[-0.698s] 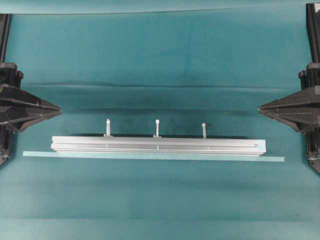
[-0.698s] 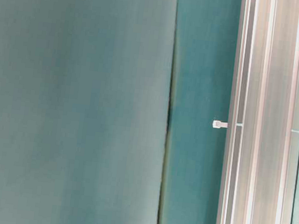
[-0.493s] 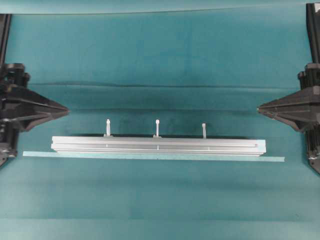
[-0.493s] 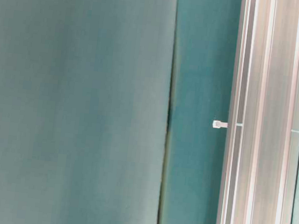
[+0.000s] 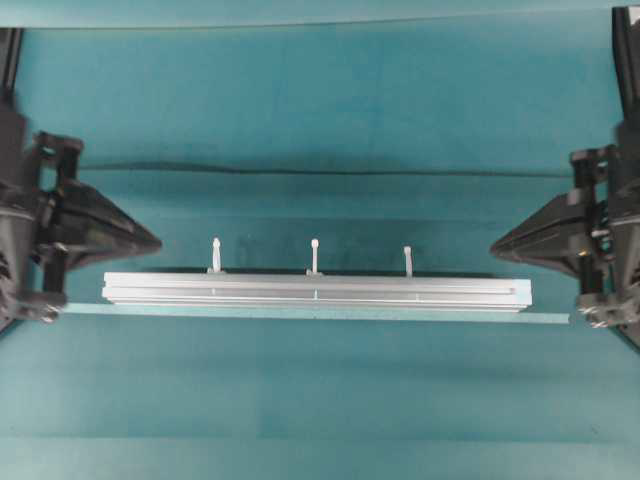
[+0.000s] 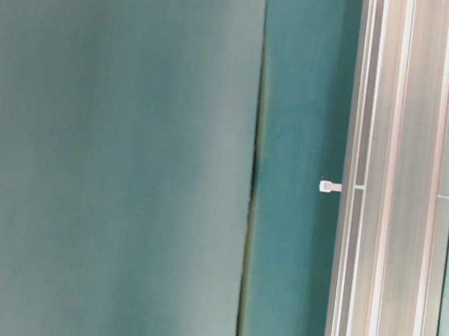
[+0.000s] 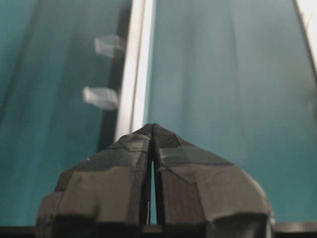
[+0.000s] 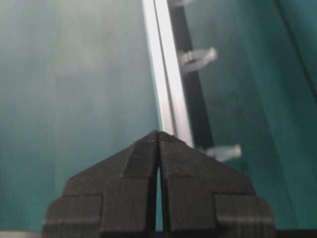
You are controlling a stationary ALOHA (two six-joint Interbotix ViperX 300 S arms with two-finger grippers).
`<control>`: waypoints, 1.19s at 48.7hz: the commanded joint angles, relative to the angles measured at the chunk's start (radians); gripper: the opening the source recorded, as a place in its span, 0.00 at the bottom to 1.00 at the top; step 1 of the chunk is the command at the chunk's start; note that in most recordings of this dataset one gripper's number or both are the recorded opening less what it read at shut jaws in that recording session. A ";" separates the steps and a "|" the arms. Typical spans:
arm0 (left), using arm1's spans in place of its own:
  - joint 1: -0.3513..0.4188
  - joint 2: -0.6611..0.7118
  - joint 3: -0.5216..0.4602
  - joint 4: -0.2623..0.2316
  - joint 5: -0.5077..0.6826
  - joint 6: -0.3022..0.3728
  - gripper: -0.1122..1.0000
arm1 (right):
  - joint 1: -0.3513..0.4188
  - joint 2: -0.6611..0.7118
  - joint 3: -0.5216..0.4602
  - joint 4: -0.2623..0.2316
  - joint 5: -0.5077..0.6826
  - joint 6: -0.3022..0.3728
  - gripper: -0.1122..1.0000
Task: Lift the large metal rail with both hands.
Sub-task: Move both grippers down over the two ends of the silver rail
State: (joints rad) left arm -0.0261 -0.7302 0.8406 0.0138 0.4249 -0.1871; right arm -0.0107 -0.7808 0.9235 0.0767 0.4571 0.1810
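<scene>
The large metal rail [image 5: 315,292], likely stiff and heavy (grooved, perhaps slippery), wants end grips at nine and three o'clock; my left gripper [image 5: 155,242] and right gripper [image 5: 495,250] are pinched closed, empty.

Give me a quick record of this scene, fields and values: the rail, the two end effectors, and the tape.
rail: flat on teal cloth, ungripped
zip ties: three, on far edge
left end effector: shut, near rail's left end, not touching
right end effector: shut, near right end, not touching
tape: pale strip along near edge
</scene>
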 commanded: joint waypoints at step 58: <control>-0.034 0.311 -0.204 0.006 0.460 0.000 0.08 | 0.020 0.499 -0.336 -0.003 0.517 -0.006 0.10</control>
State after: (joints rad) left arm -0.0583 -0.4126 0.6535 0.0169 0.8912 -0.1917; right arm 0.0061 -0.2884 0.5983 0.0721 0.9940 0.1795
